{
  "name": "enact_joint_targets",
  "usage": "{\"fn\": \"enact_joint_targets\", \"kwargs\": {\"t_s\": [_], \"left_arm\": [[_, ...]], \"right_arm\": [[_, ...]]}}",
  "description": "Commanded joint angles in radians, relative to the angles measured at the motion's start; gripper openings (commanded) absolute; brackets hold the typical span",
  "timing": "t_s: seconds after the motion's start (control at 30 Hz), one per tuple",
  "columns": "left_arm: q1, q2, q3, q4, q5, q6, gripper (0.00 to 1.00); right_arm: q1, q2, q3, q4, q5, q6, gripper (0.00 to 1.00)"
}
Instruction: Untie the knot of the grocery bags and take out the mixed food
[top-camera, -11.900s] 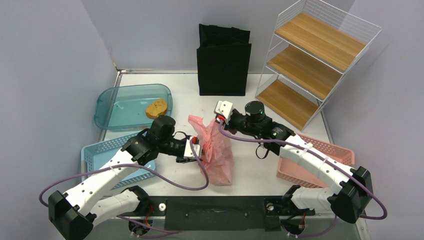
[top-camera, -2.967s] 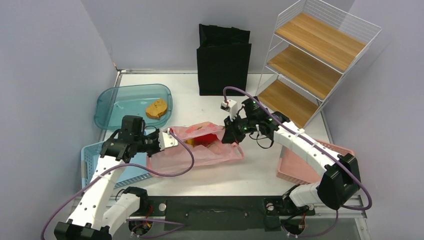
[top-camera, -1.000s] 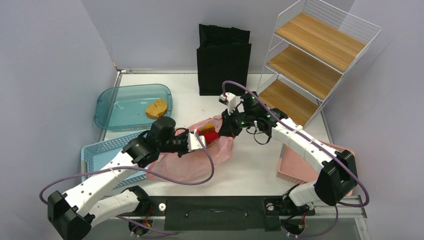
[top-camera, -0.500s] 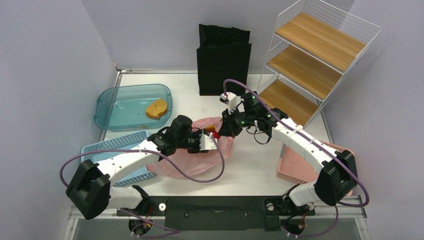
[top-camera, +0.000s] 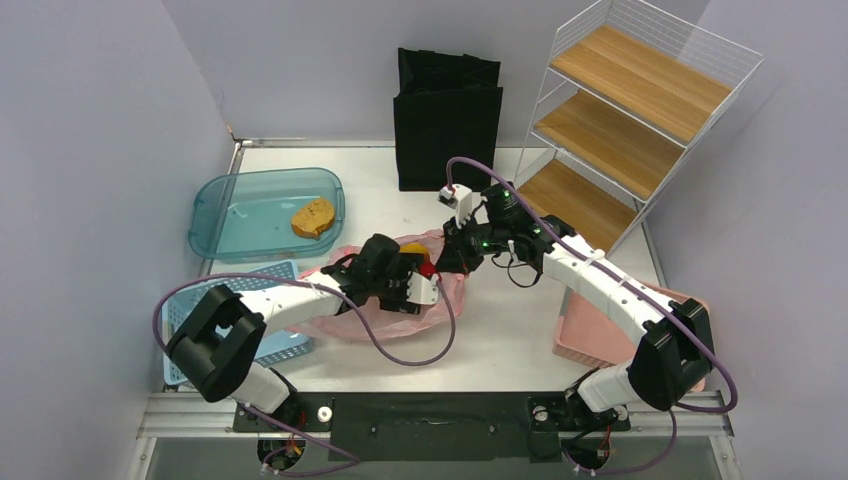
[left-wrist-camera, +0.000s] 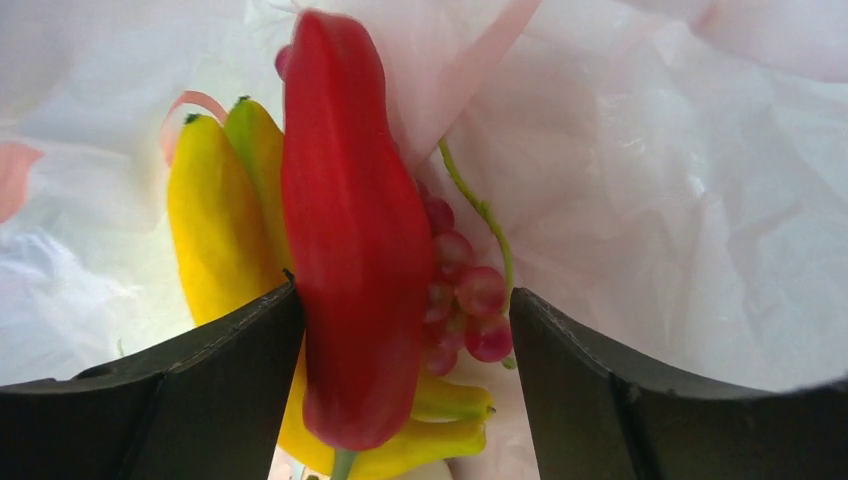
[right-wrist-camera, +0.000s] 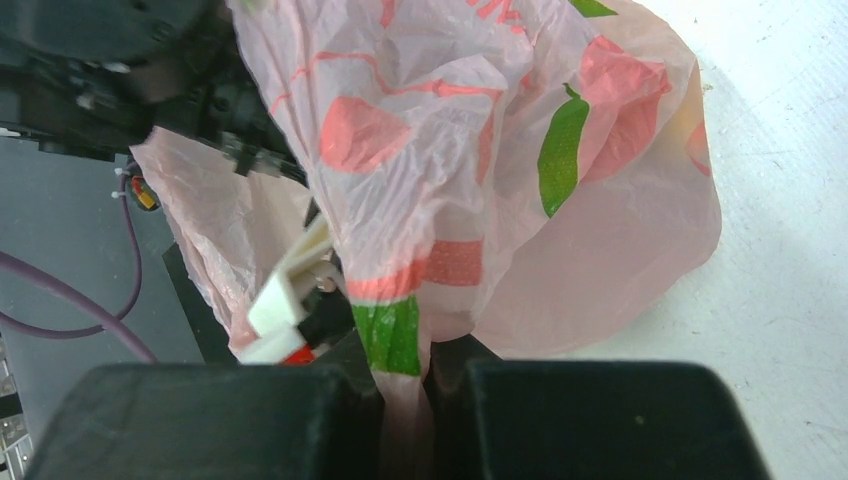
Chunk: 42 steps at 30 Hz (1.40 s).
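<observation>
Emptying pink bag (right-wrist-camera: 480, 150): left gripper (left-wrist-camera: 403, 300) inside, jaws apart astride red pepper (left-wrist-camera: 350, 230); right gripper (right-wrist-camera: 405, 385) clamped on bag rim. Next move calls for closing, lifting out.

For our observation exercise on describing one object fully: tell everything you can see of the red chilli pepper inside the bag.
The red chilli pepper is smooth, glossy and plastic-looking, long, with a green stem at its near end. It lies lengthwise inside the pink bag, between the fingers of the open left end effector, touching one of them. It rests over the yellow banana, with the red fruit cluster against its side.
</observation>
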Motion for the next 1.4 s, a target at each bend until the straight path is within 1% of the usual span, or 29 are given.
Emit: {"fn": "enact_joint_targets", "kwargs": {"t_s": [0.0, 0.03, 0.07, 0.1, 0.13, 0.17, 0.2, 0.23, 0.33, 0.4, 0.47, 0.57, 0.67, 0.7, 0.8, 0.83, 0.97, 1.03, 1.07, 1.1, 1.13, 1.17, 1.2, 1.23, 1.27, 1.33, 1.37], "left_arm": [[-0.007, 0.059, 0.008, 0.048, -0.064, 0.015, 0.67], [-0.006, 0.059, 0.022, 0.031, -0.063, 0.010, 0.56], [-0.006, 0.045, 0.029, 0.016, -0.049, -0.006, 0.50], [-0.006, 0.031, 0.048, -0.022, -0.035, -0.023, 0.39], [-0.008, -0.005, 0.055, -0.043, -0.003, -0.030, 0.35], [-0.011, -0.025, 0.070, -0.086, 0.012, -0.044, 0.25], [-0.017, -0.069, 0.076, -0.103, 0.035, -0.053, 0.19], [-0.018, -0.091, 0.085, -0.133, 0.043, -0.076, 0.10], [-0.019, -0.182, 0.118, -0.208, 0.081, -0.124, 0.02], [-0.013, -0.223, 0.157, -0.276, 0.104, -0.155, 0.00], [0.002, -0.264, 0.184, -0.346, 0.158, -0.172, 0.00], [0.034, -0.323, 0.203, -0.425, 0.287, -0.216, 0.00], [0.080, -0.404, 0.222, -0.455, 0.413, -0.271, 0.00], [0.090, -0.435, 0.226, -0.456, 0.471, -0.307, 0.00], [0.094, -0.481, 0.257, -0.429, 0.551, -0.406, 0.00], [0.093, -0.492, 0.266, -0.423, 0.575, -0.463, 0.00], [0.100, -0.509, 0.321, -0.406, 0.584, -0.578, 0.00], [0.127, -0.520, 0.330, -0.354, 0.592, -0.679, 0.00], [0.143, -0.522, 0.334, -0.299, 0.610, -0.779, 0.00], [0.184, -0.525, 0.343, -0.268, 0.622, -0.831, 0.00], [0.208, -0.525, 0.350, -0.212, 0.660, -0.951, 0.00], [0.263, -0.522, 0.366, -0.187, 0.684, -1.007, 0.00], [0.290, -0.519, 0.376, -0.160, 0.724, -1.084, 0.00], [0.348, -0.512, 0.405, -0.160, 0.732, -1.112, 0.00], [0.379, -0.511, 0.420, -0.180, 0.739, -1.143, 0.00], [0.560, -0.514, 0.470, -0.238, 0.734, -1.147, 0.00], [0.620, -0.516, 0.508, -0.304, 0.727, -1.142, 0.00]], "right_arm": [[-0.009, 0.011, 0.047, 0.022, -0.019, -0.007, 0.00], [-0.011, 0.013, 0.049, 0.020, -0.017, -0.010, 0.00], [-0.014, 0.016, 0.051, 0.017, -0.014, -0.012, 0.00], [-0.017, 0.018, 0.052, 0.014, -0.011, -0.016, 0.00], [-0.023, 0.020, 0.055, 0.009, -0.007, -0.017, 0.00], [-0.027, 0.021, 0.057, 0.007, -0.005, -0.019, 0.00], [-0.029, 0.021, 0.060, 0.005, 0.001, -0.021, 0.00], [-0.030, 0.020, 0.061, 0.004, 0.006, -0.025, 0.00], [-0.029, 0.020, 0.063, 0.003, 0.025, -0.032, 0.00], [-0.029, 0.020, 0.063, 0.003, 0.036, -0.034, 0.00], [-0.029, 0.024, 0.065, 0.003, 0.044, -0.036, 0.00], [-0.026, 0.026, 0.068, 0.005, 0.049, -0.037, 0.00], [-0.022, 0.025, 0.066, 0.007, 0.053, -0.038, 0.00], [-0.021, 0.022, 0.063, 0.007, 0.054, -0.038, 0.00], [-0.018, 0.018, 0.057, 0.006, 0.057, -0.044, 0.00], [-0.016, 0.017, 0.053, 0.005, 0.058, -0.046, 0.00], [-0.006, 0.014, 0.043, -0.002, 0.069, -0.070, 0.00], [-0.005, 0.013, 0.041, -0.005, 0.070, -0.076, 0.00], [-0.004, 0.013, 0.041, -0.007, 0.072, -0.080, 0.00], [-0.003, 0.013, 0.042, -0.012, 0.075, -0.088, 0.00], [-0.003, 0.011, 0.041, -0.014, 0.079, -0.092, 0.00], [-0.004, 0.011, 0.041, -0.019, 0.081, -0.101, 0.00], [-0.003, 0.008, 0.038, -0.021, 0.085, -0.103, 0.00], [-0.004, 0.006, 0.037, -0.023, 0.086, -0.105, 0.00], [-0.003, 0.003, 0.034, -0.022, 0.086, -0.105, 0.00], [-0.003, -0.003, 0.031, -0.021, 0.086, -0.106, 0.00], [-0.002, -0.004, 0.031, -0.022, 0.087, -0.106, 0.00]]}}
